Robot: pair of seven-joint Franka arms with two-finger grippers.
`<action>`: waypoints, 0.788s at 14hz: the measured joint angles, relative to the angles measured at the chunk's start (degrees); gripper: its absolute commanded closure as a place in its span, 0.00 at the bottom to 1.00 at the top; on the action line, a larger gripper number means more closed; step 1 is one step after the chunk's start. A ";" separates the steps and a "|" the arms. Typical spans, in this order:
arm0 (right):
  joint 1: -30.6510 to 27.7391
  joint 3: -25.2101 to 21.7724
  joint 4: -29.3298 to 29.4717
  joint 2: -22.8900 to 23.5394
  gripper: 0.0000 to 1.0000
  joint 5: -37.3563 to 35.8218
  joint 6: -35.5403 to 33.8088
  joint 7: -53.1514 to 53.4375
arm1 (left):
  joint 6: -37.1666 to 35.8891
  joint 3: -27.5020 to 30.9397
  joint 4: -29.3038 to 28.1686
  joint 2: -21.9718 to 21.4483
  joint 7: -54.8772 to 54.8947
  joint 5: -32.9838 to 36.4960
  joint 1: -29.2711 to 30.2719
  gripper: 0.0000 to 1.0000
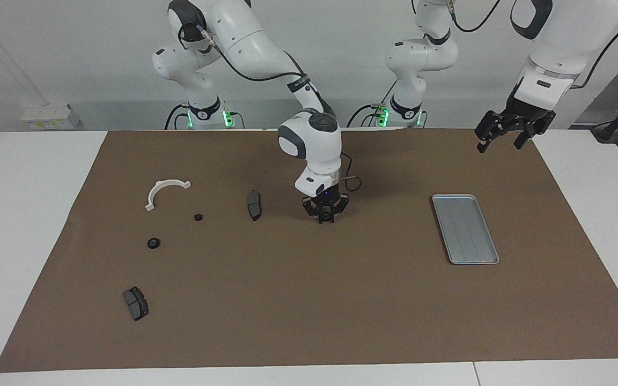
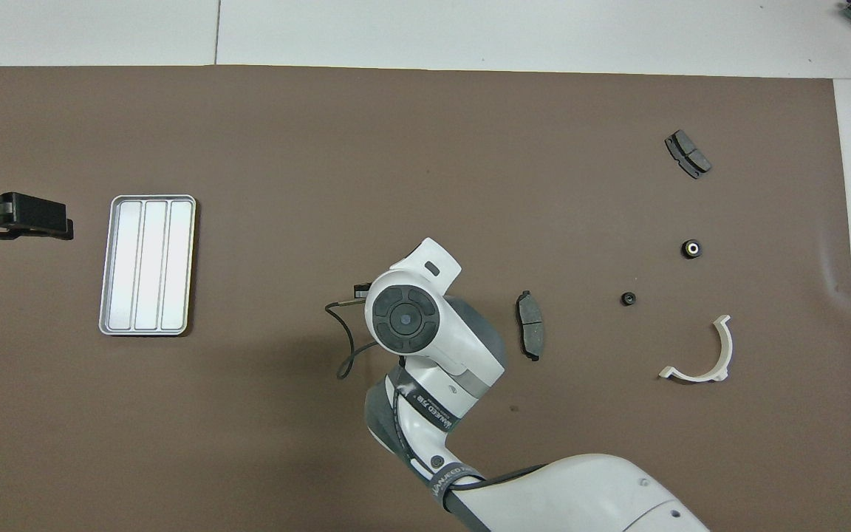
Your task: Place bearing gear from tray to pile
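Silver-grey ridged metal tray (image 1: 465, 229) lay toward the left arm's end of the brown-covered worktop (image 1: 309, 311), nothing in it. Right tool (image 1: 326, 213) hung low over mid-worktop between tray and pile, still closing, beside a dark grey curved brake pad (image 1: 254, 205). Pile also had a white half-ring plastic bracket (image 1: 164, 191), two small black round parts (image 1: 198, 217) (image 1: 153, 243) and a second brake pad (image 1: 135, 303); left tool (image 1: 507, 136) waited, spread wide, over the worktop edge.
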 measured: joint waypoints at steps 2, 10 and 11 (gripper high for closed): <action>-0.76 -0.61 0.30 -0.26 1.00 -0.14 -0.01 0.00 | 0.00 -0.13 0.00 -0.09 0.05 0.00 -0.01 0.00; -15.20 -0.80 -5.66 -11.88 0.99 -0.98 -2.37 -10.65 | -0.01 0.01 -0.81 -0.23 0.12 0.01 0.16 0.00; -17.48 -0.80 -6.80 -12.75 0.99 -0.98 -2.37 -13.31 | -0.03 0.01 -0.84 -0.23 0.12 0.01 0.16 0.00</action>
